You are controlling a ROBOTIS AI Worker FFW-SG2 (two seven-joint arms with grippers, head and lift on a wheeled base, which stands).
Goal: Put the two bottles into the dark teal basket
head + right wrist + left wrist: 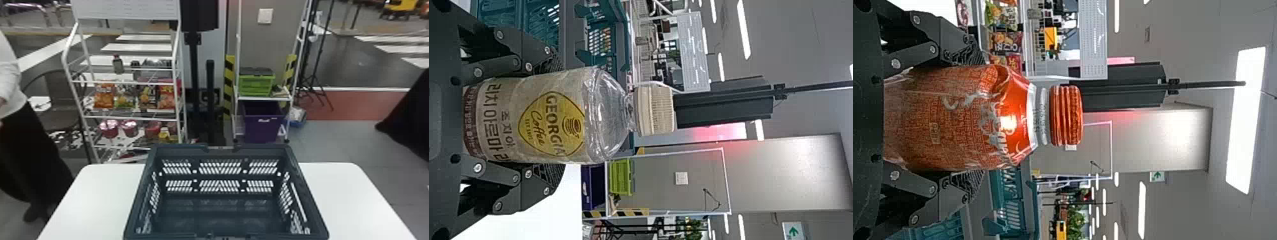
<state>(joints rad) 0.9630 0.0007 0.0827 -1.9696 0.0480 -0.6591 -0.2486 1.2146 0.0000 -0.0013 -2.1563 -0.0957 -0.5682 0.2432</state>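
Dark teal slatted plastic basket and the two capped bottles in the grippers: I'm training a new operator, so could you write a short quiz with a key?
1. True or false: the dark teal slatted plastic basket stands on the white round-cornered table.
2. The left gripper holds a plastic bottle whose wrapper is mainly: A) purple, B) orange-red, C) green.
3. Fill in: the clear plastic bottle in the right gripper has a ____ cap.

Key: 1 true; 2 B; 3 beige.
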